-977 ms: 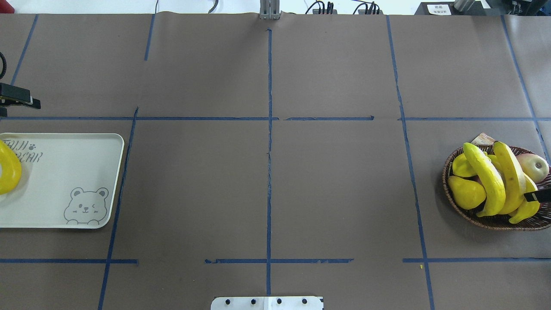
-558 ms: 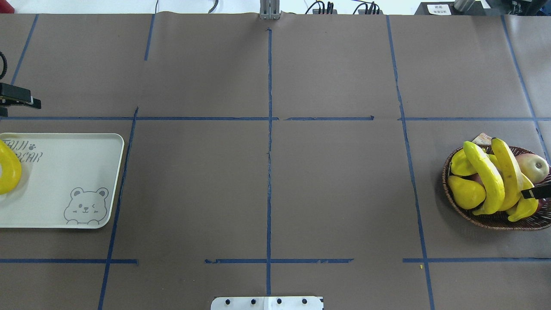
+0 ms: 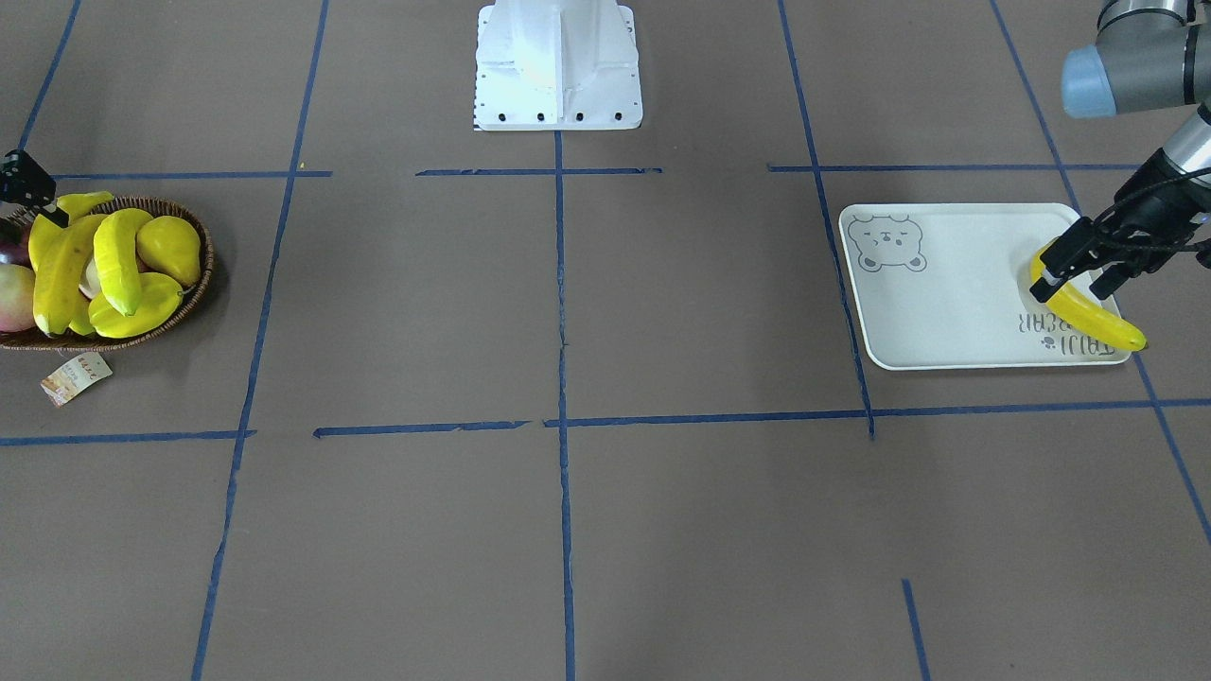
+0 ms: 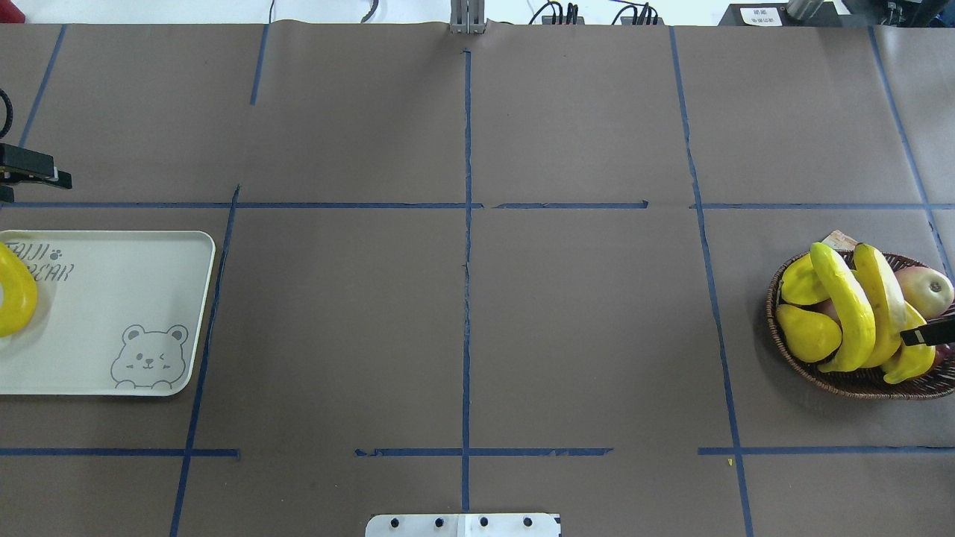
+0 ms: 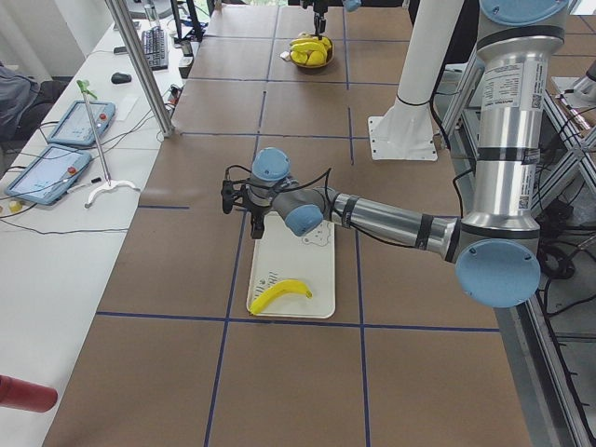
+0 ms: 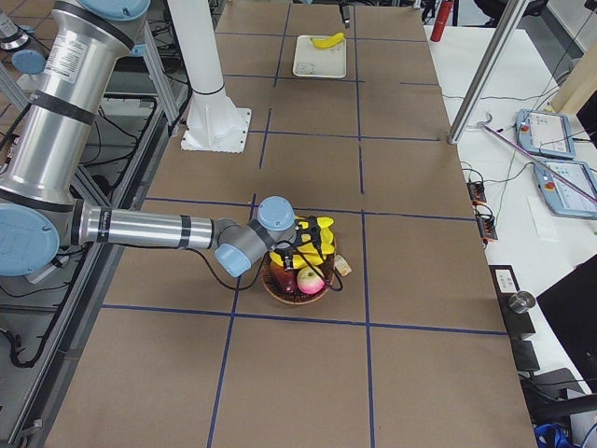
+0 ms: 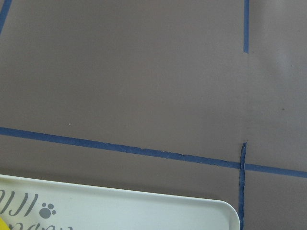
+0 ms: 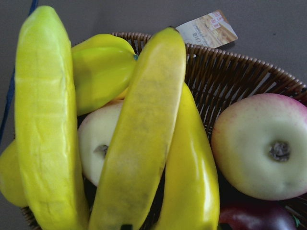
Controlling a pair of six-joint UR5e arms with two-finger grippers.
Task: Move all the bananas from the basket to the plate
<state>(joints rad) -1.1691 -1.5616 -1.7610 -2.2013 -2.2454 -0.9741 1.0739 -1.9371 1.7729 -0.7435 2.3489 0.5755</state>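
The left gripper is held above the end of the plate, its fingers apart and nothing gripped. One banana is laid on that end of the plate, beside the lettering, its tip at the rim. The right gripper is held at the outer side of the basket, one finger seen over the outermost banana; it is part open. Three bananas are heaped in the basket over a pear, an apple and a ridged fruit. A tag is laid on the table just beside the basket
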